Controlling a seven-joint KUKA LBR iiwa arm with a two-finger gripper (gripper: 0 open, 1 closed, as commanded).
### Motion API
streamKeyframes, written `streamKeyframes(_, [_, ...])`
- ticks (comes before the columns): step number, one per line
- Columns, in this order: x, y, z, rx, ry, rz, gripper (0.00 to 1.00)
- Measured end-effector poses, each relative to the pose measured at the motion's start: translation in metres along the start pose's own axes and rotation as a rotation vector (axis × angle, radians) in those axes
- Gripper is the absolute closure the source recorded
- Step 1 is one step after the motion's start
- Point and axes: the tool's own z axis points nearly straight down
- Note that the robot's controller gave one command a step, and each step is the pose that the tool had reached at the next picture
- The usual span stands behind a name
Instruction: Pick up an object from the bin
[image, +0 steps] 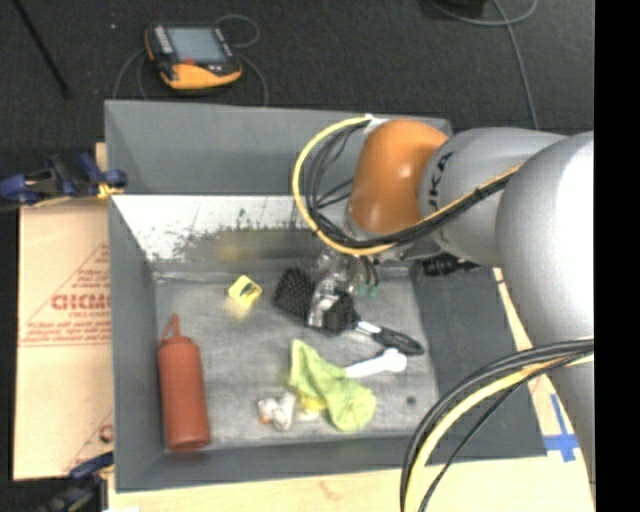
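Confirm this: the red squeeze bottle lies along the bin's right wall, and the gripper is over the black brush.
Wrong side. The camera view shows the red squeeze bottle along the bin's left wall; the gripper is over the black brush, as stated.

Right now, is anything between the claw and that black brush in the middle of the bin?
Nothing visible. The claw is right at the black brush; the green cloth and white spoon lie apart, nearer the front.
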Motion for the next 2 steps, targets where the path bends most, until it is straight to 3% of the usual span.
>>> streamKeyframes(2, [-0.0002, 0.0004, -0.0007, 0.0, 0.001, 0.0, 1.0])
